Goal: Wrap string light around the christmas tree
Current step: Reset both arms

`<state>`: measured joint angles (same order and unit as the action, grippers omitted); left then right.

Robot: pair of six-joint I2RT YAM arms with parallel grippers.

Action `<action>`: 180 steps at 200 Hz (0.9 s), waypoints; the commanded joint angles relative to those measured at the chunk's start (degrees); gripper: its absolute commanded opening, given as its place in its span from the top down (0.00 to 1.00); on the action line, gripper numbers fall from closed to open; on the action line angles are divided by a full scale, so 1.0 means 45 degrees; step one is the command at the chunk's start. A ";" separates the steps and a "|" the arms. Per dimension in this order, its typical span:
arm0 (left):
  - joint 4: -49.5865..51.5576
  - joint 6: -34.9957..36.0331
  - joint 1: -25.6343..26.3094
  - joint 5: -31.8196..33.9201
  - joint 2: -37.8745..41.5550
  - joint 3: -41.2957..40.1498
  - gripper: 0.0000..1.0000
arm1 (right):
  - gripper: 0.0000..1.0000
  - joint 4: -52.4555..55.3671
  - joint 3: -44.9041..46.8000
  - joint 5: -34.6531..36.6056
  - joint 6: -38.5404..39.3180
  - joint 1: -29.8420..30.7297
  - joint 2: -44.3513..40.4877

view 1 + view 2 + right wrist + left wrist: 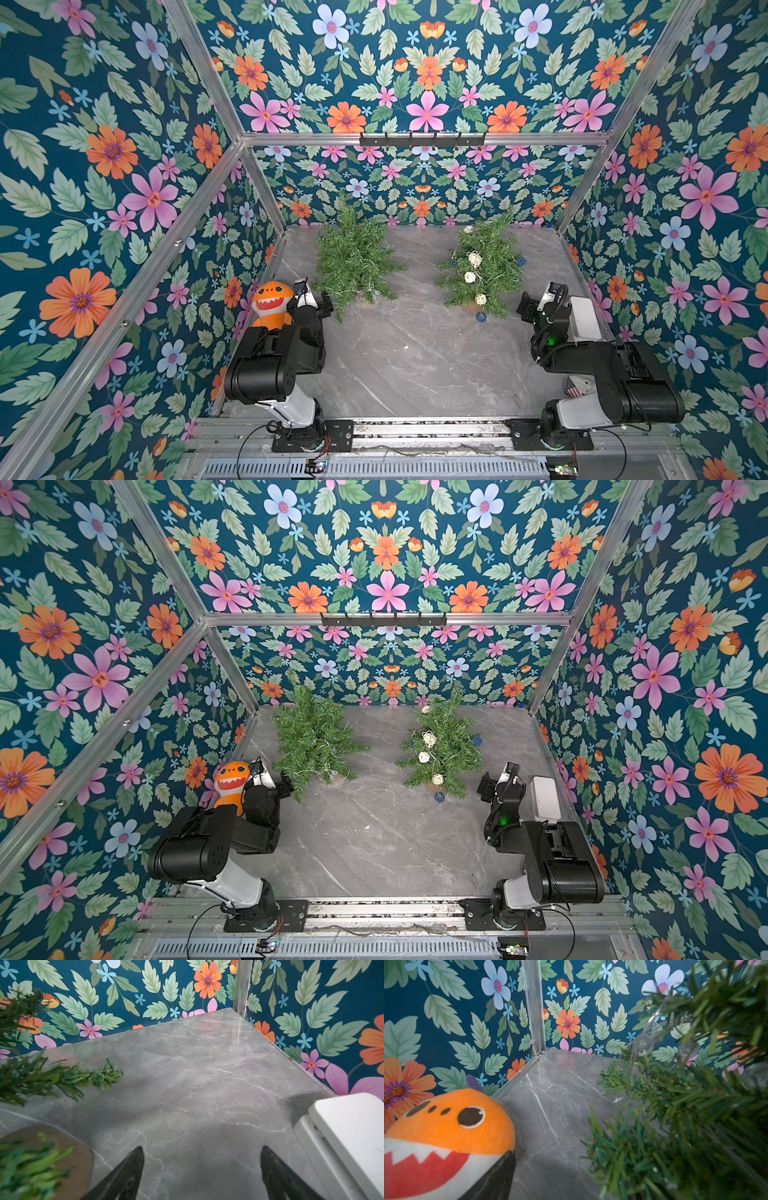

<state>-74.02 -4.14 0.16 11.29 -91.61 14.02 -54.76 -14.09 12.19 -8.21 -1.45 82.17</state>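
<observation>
Two small Christmas trees are seen standing on the marble desk. A string of white woven balls is draped down the front of the decked tree, nearer the right arm. In the left wrist view a thin clear wire with glassy bulbs is threaded among the branches of the plain tree.

The right tool is spread wide over bare desk beside a white box, with nothing between its fingers. The left tool is tucked against the plain tree's lowest branches, just beside an orange plush toy. It is spread open, and no wire is seen in it.

The wrapping is judged to be nearly finished. If the left tool is to be drawn clear, it is best backed out slowly along the branch, so that needles and wire are not snagged and the tree is not tipped.
</observation>
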 commanded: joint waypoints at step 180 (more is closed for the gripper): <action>0.1106 0.0783 0.0084 -0.1417 -0.0039 0.0606 0.00 | 0.01 -0.0389 -0.0251 -0.0266 0.0222 -0.0008 0.0177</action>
<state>-69.08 -1.17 0.49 5.39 -91.77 16.53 -55.22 -15.05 10.94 -7.77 -1.50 82.87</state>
